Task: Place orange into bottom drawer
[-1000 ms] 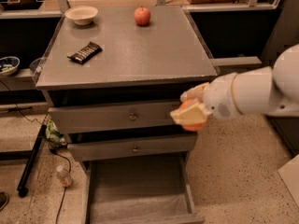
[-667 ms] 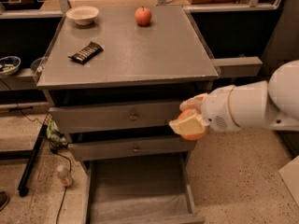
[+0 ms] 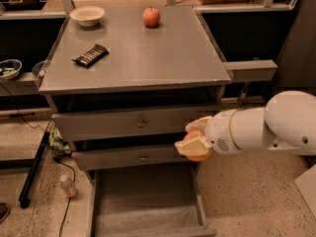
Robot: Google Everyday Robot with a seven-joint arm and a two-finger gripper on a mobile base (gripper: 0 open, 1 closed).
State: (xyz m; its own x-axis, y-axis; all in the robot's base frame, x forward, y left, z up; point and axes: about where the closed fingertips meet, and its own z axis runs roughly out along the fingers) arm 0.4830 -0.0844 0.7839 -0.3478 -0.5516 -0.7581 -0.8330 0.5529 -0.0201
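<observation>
- The gripper is seen in front of the cabinet's right front corner, level with the middle drawer. It sits at the end of a white arm reaching in from the right.
- The claw is found pinched on the orange. Cream fingers are pressed against its top and near side, and orange skin shows between and below them.
- The orange is held in the air above the right side of the bottom drawer and does not touch it.
- The bottom drawer is pulled out towards the camera, with its grey floor exposed.
- A small round knob is noted on the top drawer and on the middle drawer.
- On the worktop, an apple is recorded near the back edge, a bowl at the back left corner, and a dark wrapped bar near the left edge.
- A small bottle is observed on the floor, left of the bottom drawer.
</observation>
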